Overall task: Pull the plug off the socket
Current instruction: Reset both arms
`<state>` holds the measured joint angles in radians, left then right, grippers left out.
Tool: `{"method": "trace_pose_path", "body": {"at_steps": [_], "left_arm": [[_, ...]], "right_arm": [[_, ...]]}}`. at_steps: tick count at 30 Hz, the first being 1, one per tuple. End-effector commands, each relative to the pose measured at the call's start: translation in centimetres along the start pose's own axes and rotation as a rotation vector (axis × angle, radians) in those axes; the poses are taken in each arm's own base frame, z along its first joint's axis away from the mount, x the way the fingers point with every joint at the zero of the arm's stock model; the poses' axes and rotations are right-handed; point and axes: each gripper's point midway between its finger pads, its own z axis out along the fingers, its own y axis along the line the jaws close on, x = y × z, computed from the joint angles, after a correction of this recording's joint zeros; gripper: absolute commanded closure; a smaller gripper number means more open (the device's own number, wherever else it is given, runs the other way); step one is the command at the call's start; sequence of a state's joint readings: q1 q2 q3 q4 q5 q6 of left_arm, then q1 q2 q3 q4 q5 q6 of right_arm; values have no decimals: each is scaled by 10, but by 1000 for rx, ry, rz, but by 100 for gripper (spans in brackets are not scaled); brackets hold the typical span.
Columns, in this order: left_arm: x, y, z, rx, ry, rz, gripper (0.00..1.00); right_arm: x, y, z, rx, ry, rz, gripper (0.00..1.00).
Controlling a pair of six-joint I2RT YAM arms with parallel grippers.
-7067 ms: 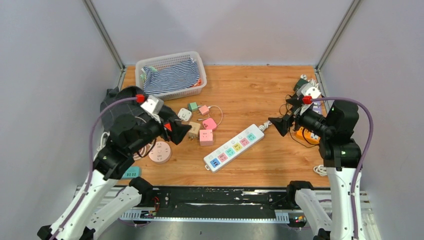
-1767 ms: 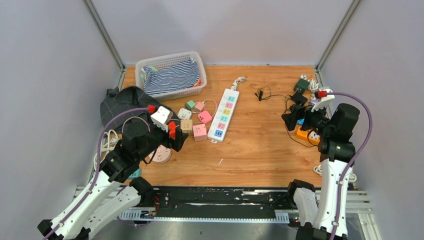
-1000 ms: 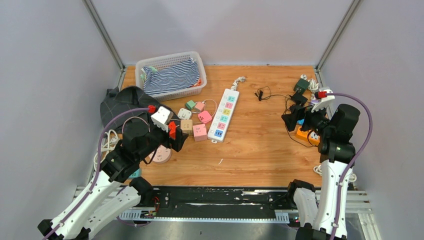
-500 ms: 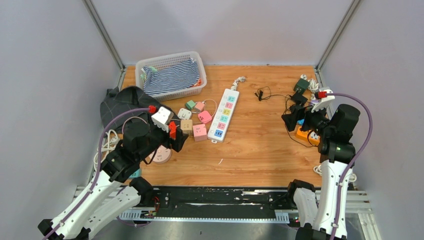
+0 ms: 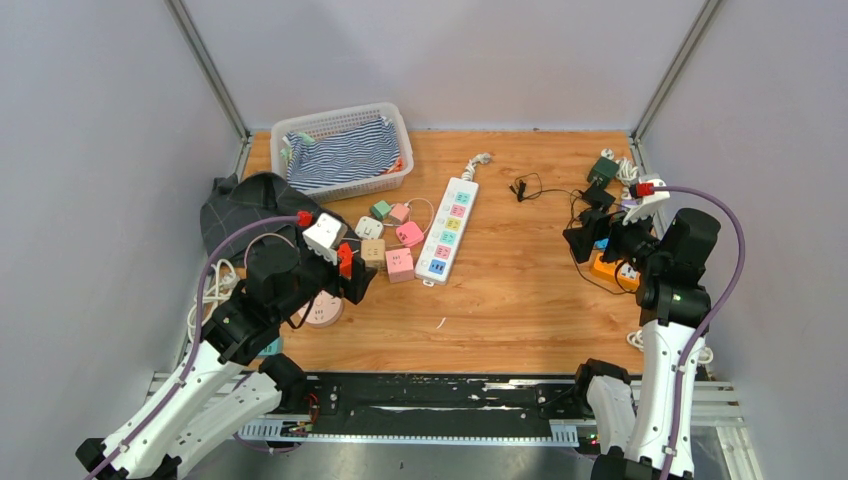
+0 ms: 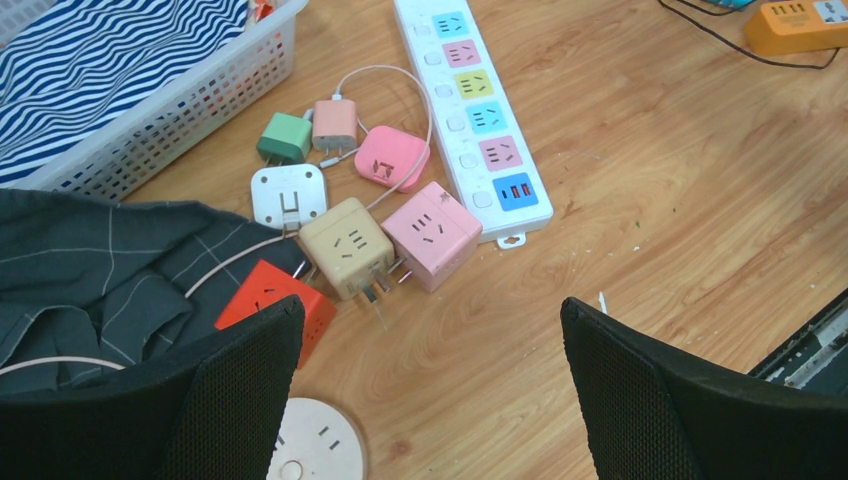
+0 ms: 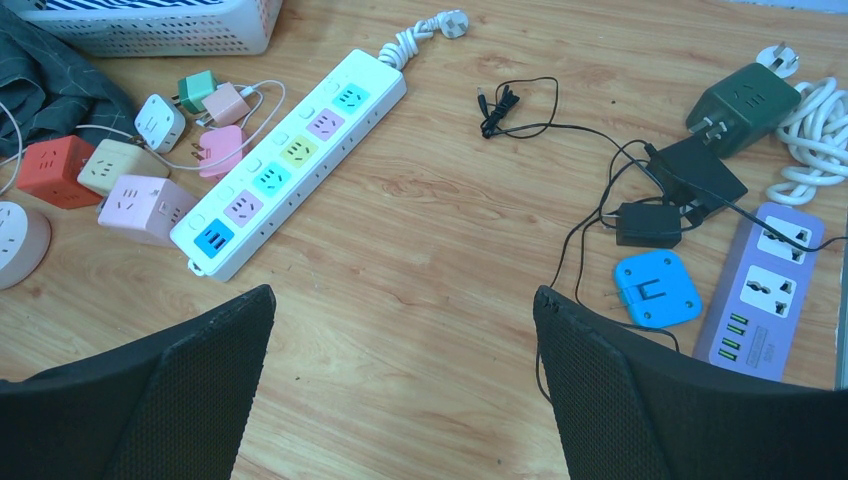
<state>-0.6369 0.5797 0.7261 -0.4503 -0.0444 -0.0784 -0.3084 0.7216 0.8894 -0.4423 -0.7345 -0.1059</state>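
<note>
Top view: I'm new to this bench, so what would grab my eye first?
The white power strip with pastel sockets lies slanted mid-table, coloured cube adapters clustered at its left. A white basket of striped cloth sits in the far left corner; dark chargers crowd the right edge.

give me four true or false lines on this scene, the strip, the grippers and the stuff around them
1. The white power strip has no plug in its sockets. True.
2. The left gripper holds the pink cube. False: it is open and empty, and the cube lies loose beside the strip.
3. The striped cloth lies in the basket. True.
4. The right gripper is shut on a black cable. False: it is open, holding nothing.
</note>
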Motion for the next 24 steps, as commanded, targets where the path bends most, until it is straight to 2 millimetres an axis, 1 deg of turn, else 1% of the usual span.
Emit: {"method": "trace_pose_path", "body": {"at_steps": [1, 24], "left_arm": [[2, 1, 2, -2, 1, 0, 0], [2, 2, 2, -5, 1, 1, 0]], "right_arm": [[-8, 5, -7, -10, -17, -22, 0], [-9, 4, -8, -3, -19, -32, 0]]}}
